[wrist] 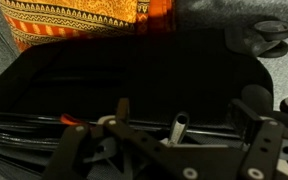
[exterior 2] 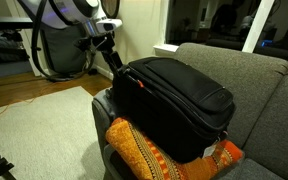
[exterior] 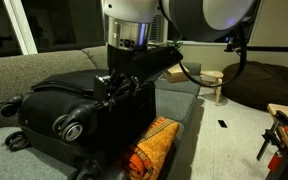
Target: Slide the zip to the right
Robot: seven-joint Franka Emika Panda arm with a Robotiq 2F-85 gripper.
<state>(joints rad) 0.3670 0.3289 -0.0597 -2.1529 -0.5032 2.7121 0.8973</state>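
A large black suitcase (exterior 2: 179,95) lies flat on a grey sofa (exterior 2: 254,70) with an orange patterned blanket (exterior 2: 149,155) against its front edge. The arm holds its end effector (wrist: 162,140) low over the case's wheel end, jaws spread wide and grasping nothing. In the wrist view the zip (wrist: 179,126) shows between those jaws as a small silvery pull standing up from the dark track along the case's edge, apart from both fingers (wrist: 69,152). The step in hand looks like the final approach to that pull. To do it well, centre the pull in the gap, come down until the pads flank the metal tab rather than the fabric, close on the tab alone, then draw slowly along the line of the track, not across it. A soft case on a soft seat is likely to shift or bunch under a sideways tug. A red tag (wrist: 74,120) sits just beside it, so picking the right one matters. Both exterior views give the whole case, the sofa and the arm's stance, and an exterior view shows the wheels (exterior: 72,125) plainly, yet neither resolves the zip. Only the wrist view shows the pull and the released jaws.
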